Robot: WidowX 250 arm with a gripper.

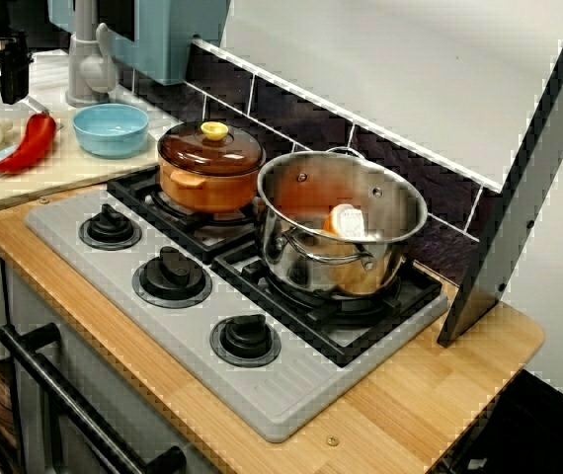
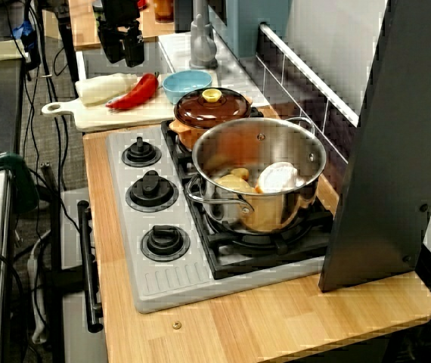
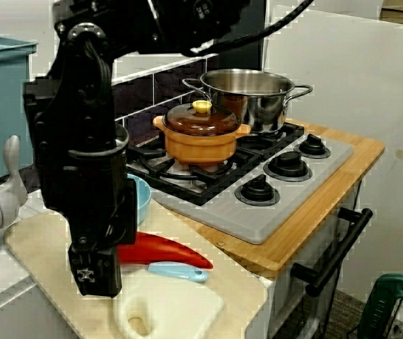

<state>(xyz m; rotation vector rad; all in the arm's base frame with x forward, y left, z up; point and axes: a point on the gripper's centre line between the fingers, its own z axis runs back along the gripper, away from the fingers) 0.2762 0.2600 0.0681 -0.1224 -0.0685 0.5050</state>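
Black gripper (image 3: 95,279) at lower left of the side view, over cutting board (image 3: 42,240), beside red pepper (image 3: 162,252). Jaw state not discernible; tip marking unreadable.

The wooden worktop (image 1: 430,395) is carrying a grey hob (image 1: 163,326), which is covering most of it and leaving bare strips along the front and right edges. A pale board (image 1: 64,173) is lying just beside the worktop's left edge. A panel (image 1: 519,217) is standing on the back right corner, slanting upward.
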